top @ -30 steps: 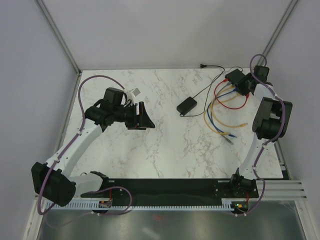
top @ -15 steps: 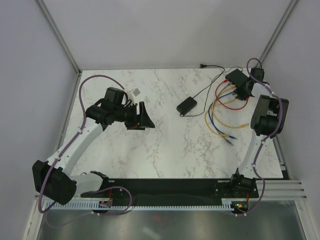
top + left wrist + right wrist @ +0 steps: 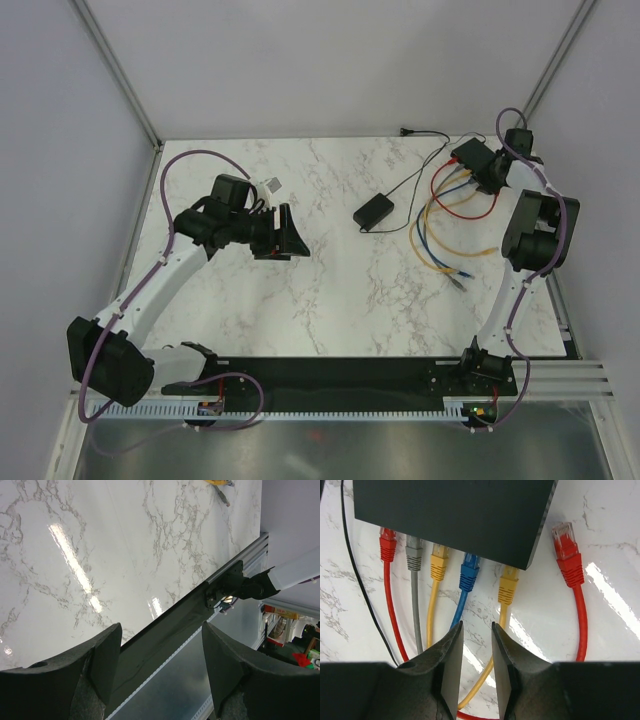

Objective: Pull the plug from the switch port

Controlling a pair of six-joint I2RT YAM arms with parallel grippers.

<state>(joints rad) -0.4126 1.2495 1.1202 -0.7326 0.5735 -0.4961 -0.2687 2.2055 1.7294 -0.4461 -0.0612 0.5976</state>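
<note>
The switch (image 3: pixel 455 515) is a flat black box at the top of the right wrist view; in the top view it (image 3: pixel 468 153) lies at the table's back right. Five plugs sit in its near edge: red (image 3: pixel 387 545), grey (image 3: pixel 413 554), yellow (image 3: pixel 439 562), blue (image 3: pixel 469 572) and a second yellow (image 3: pixel 508 586). A loose red plug (image 3: pixel 566 545) lies beside the switch's right corner. My right gripper (image 3: pixel 476 627) hovers just short of the plugs, its jaws a narrow gap apart and empty, lined up between the blue and second yellow plugs. My left gripper (image 3: pixel 288 235) is open and empty.
A small black power brick (image 3: pixel 374 213) with a thin black cord lies left of the switch. Red, yellow and blue cables (image 3: pixel 432 235) loop toward the near side, their loose ends (image 3: pixel 460 275) on the marble. A small white piece (image 3: pixel 270 184) lies behind the left arm.
My right arm has shifted slightly at the back right corner, over the switch. The left arm has barely moved.
</note>
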